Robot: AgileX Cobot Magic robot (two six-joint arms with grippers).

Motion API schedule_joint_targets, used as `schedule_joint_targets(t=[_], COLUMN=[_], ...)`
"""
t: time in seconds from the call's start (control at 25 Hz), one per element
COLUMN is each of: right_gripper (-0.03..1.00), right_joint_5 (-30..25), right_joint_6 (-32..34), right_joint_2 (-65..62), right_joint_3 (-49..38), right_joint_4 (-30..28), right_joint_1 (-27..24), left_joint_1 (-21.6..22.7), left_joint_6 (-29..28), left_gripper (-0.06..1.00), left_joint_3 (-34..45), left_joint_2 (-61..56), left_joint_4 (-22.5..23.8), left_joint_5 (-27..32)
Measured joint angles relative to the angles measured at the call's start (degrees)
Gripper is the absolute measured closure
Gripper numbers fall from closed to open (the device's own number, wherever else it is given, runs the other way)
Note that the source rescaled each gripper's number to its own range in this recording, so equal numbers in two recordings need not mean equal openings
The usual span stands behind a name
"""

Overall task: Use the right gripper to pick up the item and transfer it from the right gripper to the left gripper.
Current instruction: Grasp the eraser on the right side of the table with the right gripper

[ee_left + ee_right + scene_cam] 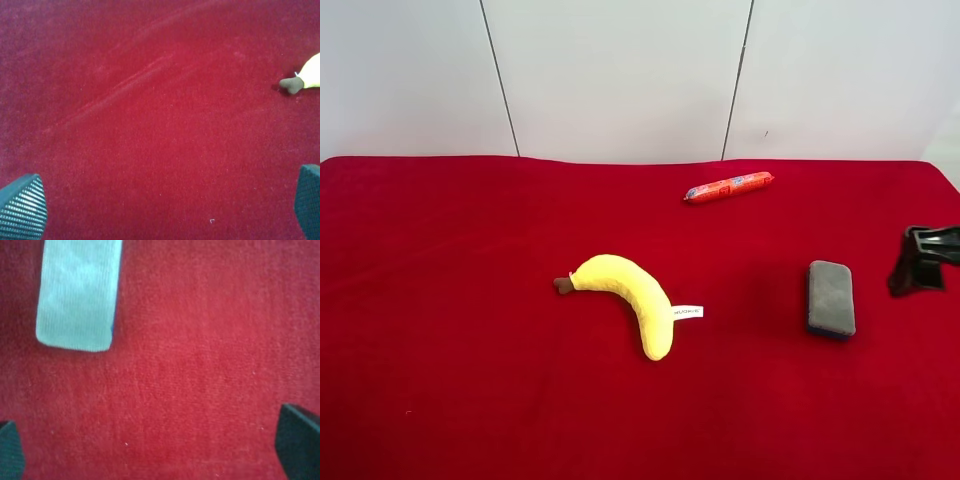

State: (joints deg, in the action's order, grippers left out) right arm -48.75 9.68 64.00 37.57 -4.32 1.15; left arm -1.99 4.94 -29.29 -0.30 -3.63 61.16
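A grey-blue rectangular pad [830, 298] lies flat on the red cloth, right of centre. It also shows in the right wrist view [77, 295], ahead of my right gripper [160, 455] and off to one side. That gripper is open and empty, its fingertips [297, 445] wide apart above bare cloth. In the exterior view it shows as a black shape [920, 262] at the right edge, just right of the pad. My left gripper [160, 210] is open and empty over bare cloth. It is out of the exterior view.
A yellow plush banana [630, 295] with a brown stem and a white tag lies at the centre. Its stem tip shows in the left wrist view [292, 84]. A red sausage pack [728, 187] lies further back. A white panelled wall stands behind the table.
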Motion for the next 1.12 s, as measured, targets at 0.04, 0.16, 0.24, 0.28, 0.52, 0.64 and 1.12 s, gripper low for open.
schedule_joint_targets(t=[0.04, 0.16, 0.24, 0.28, 0.52, 0.64, 1.12], right_gripper=[-0.03, -0.03, -0.03, -0.03, -0.03, -0.03, -0.03], right_joint_5=[1.0, 3.9, 6.1, 7.0, 14.7, 17.8, 28.1], right_joint_6=[0.5, 1.7, 2.2, 2.3, 2.4, 2.4, 2.4], right_joint_2=[1.4, 5.9, 9.2, 10.5, 19.2, 22.6, 34.9], right_joint_3=[0.1, 0.2, 0.2, 0.2, 0.3, 0.3, 0.4], right_joint_4=[0.0, 0.2, 0.7, 0.9, 3.1, 3.1, 7.3], right_joint_1=[0.0, 0.0, 0.0, 0.0, 0.0, 0.0, 2.8], left_joint_1=[0.0, 0.0, 0.0, 0.0, 0.0, 0.0, 0.0], left_joint_6=[0.0, 0.0, 0.0, 0.0, 0.0, 0.0, 0.0], left_gripper=[-0.06, -0.06, -0.06, -0.06, -0.06, -0.06, -0.06], left_joint_3=[0.0, 0.0, 0.0, 0.0, 0.0, 0.0, 0.0], left_joint_2=[0.0, 0.0, 0.0, 0.0, 0.0, 0.0, 0.0], left_joint_4=[0.0, 0.0, 0.0, 0.0, 0.0, 0.0, 0.0], left_joint_5=[0.0, 0.0, 0.0, 0.0, 0.0, 0.0, 0.0])
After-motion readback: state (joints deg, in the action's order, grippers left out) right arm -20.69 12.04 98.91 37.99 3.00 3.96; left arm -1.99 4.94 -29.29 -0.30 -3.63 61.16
